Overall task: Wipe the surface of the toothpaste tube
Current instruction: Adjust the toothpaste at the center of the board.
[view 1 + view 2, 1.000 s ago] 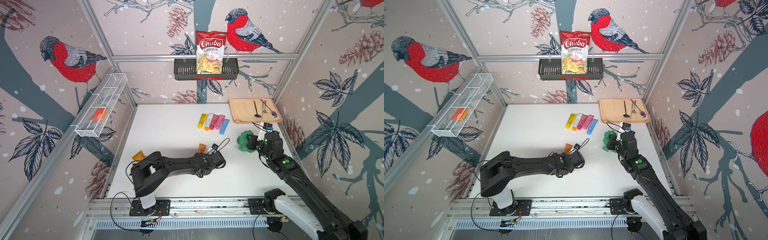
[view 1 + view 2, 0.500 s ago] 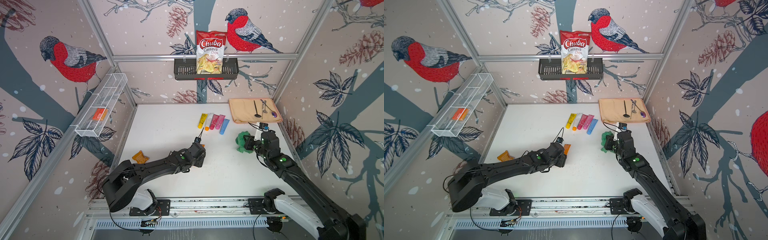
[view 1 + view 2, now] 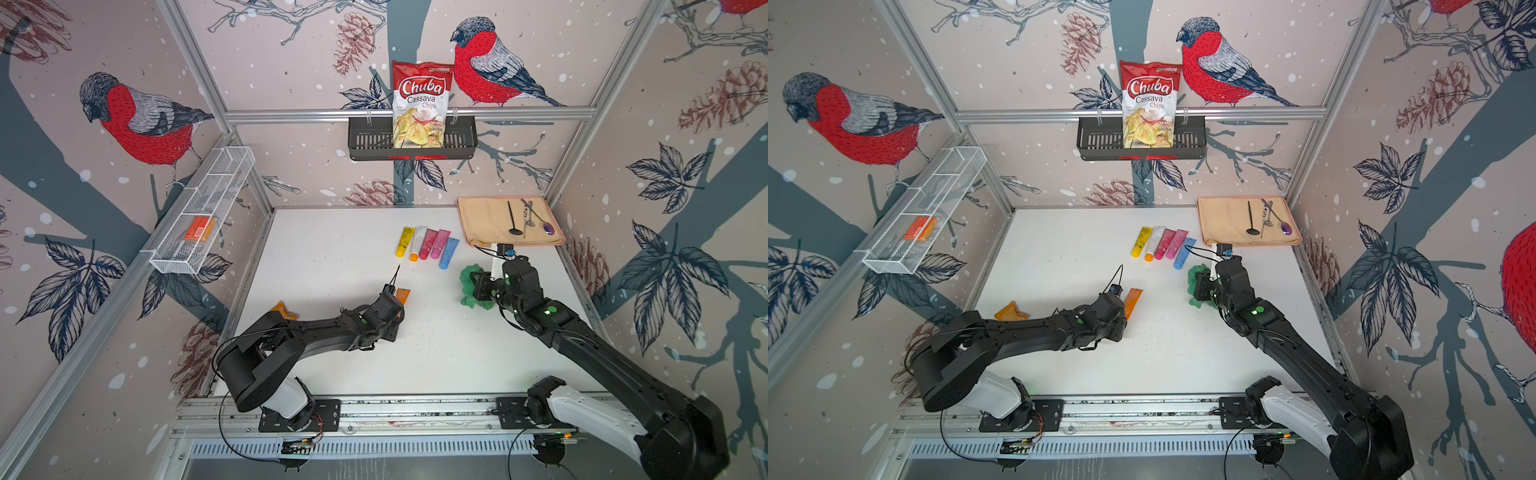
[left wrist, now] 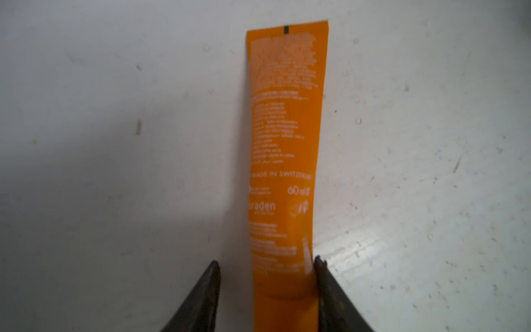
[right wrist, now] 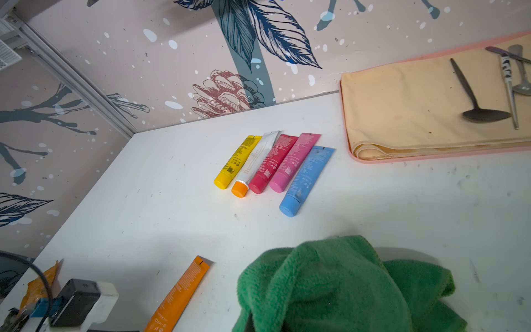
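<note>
Toothpaste tube [image 4: 283, 143], orange with white print, lies flat near the middle of the white table [image 3: 332, 257]. Its crimped end points toward the far side, and its cap end is hidden under the left arm's wrist in both top views. The left gripper [image 4: 264, 263] straddles the tube's lower body with its jaws parted. In the left wrist view one finger [image 4: 324, 287] touches the tube's edge, while the other finger [image 4: 207, 287] stands clear of it with bare table between them.

To the right of the tube, well apart from it, the right gripper [image 3: 473, 286] is closed on a bunched green cloth [image 3: 469, 278]. The cloth hides its fingers in the right wrist view.

Farther back, five more tubes lie side by side, caps toward the near side: yellow tube [image 3: 405, 241], white tube with an orange cap [image 3: 417, 243], red tube [image 3: 428, 244], pink tube [image 3: 439, 244] and blue tube [image 3: 449, 252].

A folded beige towel [image 3: 486, 220] in the far right corner carries several spoons [image 3: 513, 220]. A crumpled orange wrapper [image 3: 284, 311] lies at the table's left edge.

On the far wall a black basket [image 3: 365, 141] holds a chips bag [image 3: 419, 104]. On the left wall a white wire shelf [image 3: 224, 174] holds an orange box [image 3: 198, 228].
</note>
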`<state>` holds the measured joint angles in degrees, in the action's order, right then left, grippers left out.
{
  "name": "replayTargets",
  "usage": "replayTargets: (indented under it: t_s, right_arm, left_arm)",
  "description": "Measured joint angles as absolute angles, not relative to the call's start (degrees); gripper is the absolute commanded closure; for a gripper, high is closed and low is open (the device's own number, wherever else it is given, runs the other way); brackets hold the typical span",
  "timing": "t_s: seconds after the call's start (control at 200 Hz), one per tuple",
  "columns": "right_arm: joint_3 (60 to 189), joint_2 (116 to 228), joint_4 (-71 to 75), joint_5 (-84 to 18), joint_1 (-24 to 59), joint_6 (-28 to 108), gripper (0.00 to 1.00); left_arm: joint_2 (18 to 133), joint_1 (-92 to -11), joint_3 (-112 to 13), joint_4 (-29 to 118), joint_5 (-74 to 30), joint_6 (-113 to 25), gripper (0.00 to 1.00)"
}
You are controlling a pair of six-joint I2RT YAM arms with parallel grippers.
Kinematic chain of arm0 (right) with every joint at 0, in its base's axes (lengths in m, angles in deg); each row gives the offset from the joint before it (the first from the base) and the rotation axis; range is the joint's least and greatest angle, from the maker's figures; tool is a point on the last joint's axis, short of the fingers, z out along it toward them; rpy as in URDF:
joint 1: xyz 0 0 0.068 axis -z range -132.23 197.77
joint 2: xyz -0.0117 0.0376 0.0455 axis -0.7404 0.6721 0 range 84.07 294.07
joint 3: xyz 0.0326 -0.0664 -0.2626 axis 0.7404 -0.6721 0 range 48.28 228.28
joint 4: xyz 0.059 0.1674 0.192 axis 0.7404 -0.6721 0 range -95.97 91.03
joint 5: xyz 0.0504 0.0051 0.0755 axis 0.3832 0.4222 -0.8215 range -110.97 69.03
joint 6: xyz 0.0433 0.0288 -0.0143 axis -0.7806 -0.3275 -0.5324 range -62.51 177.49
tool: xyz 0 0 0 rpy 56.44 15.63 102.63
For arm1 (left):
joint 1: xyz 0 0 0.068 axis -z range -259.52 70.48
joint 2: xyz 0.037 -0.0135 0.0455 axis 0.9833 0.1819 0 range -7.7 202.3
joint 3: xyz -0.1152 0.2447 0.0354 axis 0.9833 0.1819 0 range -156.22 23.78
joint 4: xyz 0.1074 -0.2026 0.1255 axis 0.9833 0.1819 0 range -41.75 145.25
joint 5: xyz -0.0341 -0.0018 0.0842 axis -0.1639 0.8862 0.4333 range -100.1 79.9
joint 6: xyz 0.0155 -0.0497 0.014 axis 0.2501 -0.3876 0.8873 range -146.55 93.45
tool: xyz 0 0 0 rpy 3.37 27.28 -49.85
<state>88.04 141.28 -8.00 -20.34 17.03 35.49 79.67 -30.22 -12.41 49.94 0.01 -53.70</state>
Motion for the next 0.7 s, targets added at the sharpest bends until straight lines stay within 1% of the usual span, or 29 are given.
replayTargets:
  t_s: [0.185,0.28,0.41,0.455,0.525,0.565,0.625,0.7]
  right_arm:
    - [89.0,142.7,-8.0,-22.1,16.2,35.7,0.96]
    - [89.7,143.9,-8.0,-23.8,15.8,35.7,0.96]
    - [91.3,147.4,-7.2,-26.8,13.9,35.6,0.96]
    - [91.5,148.6,-6.5,-28.3,13.2,35.1,0.96]
    - [91.4,150.4,-5.0,-30.2,12.3,34.9,0.96]
    - [91.4,151.7,-4.2,-31.1,11.8,34.6,0.97]
    - [91.4,154.1,-2.8,-32.2,10.8,33.4,0.96]
    - [91.4,157.8,-1.5,-33.5,9.4,33.3,0.97]
  left_arm:
    - [80.8,-28.6,-11.8,46.0,0.7,-51.5,0.69]
    - [81.4,-26.5,-12.3,45.5,0.4,-49.8,0.71]
    - [79.9,-23.3,-11.0,44.4,-1.9,-46.9,0.72]
    - [78.9,-22.7,-9.8,43.8,-2.9,-45.6,0.68]
    - [77.7,-22.7,-8.3,42.9,-3.2,-44.8,0.51]
    - [77.3,-22.7,-7.7,42.2,-3.2,-44.2,0.44]
    - [76.5,-22.7,-6.8,41.1,-3.7,-44.2,0.39]
    - [74.3,-22.4,-5.2,40.2,-3.1,-44.1,0.38]
